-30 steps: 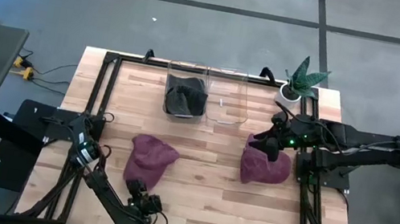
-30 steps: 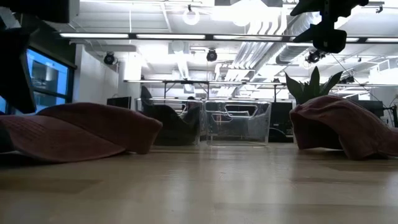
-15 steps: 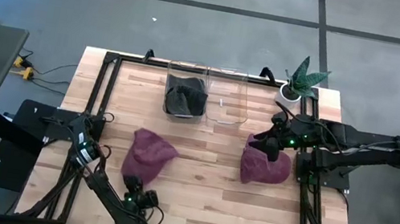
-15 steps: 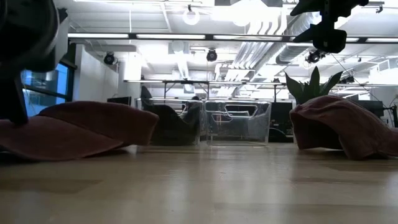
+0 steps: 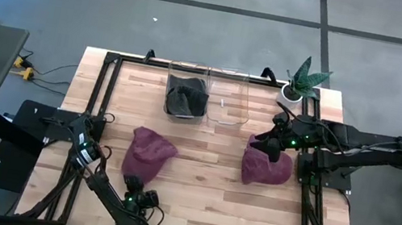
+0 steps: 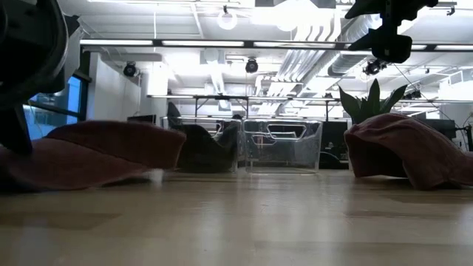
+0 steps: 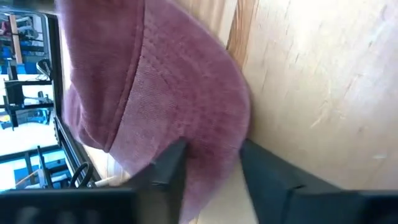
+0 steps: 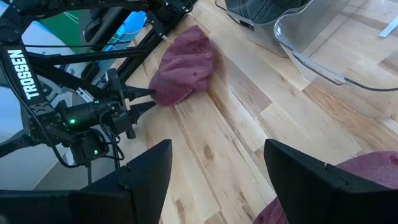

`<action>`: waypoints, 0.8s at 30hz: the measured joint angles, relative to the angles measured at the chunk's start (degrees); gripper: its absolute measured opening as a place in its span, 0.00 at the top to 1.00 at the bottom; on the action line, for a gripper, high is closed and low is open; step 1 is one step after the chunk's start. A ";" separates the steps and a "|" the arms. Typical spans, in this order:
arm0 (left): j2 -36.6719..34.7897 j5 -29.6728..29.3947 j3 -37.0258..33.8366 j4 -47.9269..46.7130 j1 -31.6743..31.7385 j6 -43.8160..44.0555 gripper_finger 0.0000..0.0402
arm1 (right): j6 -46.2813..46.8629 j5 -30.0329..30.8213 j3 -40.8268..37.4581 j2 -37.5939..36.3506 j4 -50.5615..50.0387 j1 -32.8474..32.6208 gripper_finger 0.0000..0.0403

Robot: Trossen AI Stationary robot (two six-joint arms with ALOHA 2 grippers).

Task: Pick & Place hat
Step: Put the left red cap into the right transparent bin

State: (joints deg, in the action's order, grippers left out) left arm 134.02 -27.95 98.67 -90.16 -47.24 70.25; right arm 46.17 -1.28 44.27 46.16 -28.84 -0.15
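the left gripper (image 7: 211,163) is seen low at the near edge of the table (image 5: 213,188), its two dark fingers (image 7: 166,167) set on either side of the edge of a maroon hat (image 7: 168,106); the fabric lies between them, but whether it is already pinched cannot be told. in the high view this hat (image 5: 147,152) lies on the left half of the table, with the left gripper (image 5: 134,191) at its near end.

the right gripper (image 8: 214,168) is held spread above the table's right side, with nothing between its fingers (image 8: 146,171). in the high view the right gripper (image 5: 271,141) is placed over a second maroon hat (image 5: 266,166).

at the far side of the table two clear bins are set side by side: the left bin (image 5: 187,91) holds a dark item, the right bin (image 5: 229,101) shows only wood through it. a potted plant (image 5: 301,82) stands at the far right corner.

the word "trossen" (image 8: 18,74) is read in white letters on the left arm in the right wrist view.
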 joint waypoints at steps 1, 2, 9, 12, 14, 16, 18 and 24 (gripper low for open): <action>0.00 -0.02 0.00 0.01 0.02 -0.02 0.75 | -0.02 0.00 0.00 -0.01 0.00 -0.01 0.38; 0.00 0.03 0.00 0.01 0.04 -0.02 0.82 | -0.08 0.00 0.00 0.00 0.01 -0.01 0.38; 0.00 2.05 2.47 0.44 0.44 -3.33 0.99 | -0.04 0.00 0.00 -0.01 0.02 0.01 0.38; -0.04 1.24 5.97 0.51 0.89 -4.54 1.00 | -0.09 0.00 0.00 -0.01 0.02 0.01 0.38; -0.48 0.43 8.47 0.18 1.23 -5.26 1.00 | -0.03 0.00 0.00 0.01 0.01 0.01 0.38; -0.67 -0.62 11.34 0.32 1.56 -5.54 1.00 | -0.06 0.00 0.00 0.00 0.01 0.00 0.38; -0.70 -0.15 13.54 0.33 1.97 -5.74 1.00 | -0.07 0.00 0.00 0.00 0.01 0.00 0.38; -0.72 9.75 13.10 0.18 2.34 -7.11 0.99 | 0.00 0.00 0.00 0.01 0.02 -0.01 0.38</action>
State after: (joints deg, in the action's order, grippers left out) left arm 133.29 -18.20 111.77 -89.97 -44.90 63.14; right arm 46.17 -1.28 44.27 46.17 -28.82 -0.16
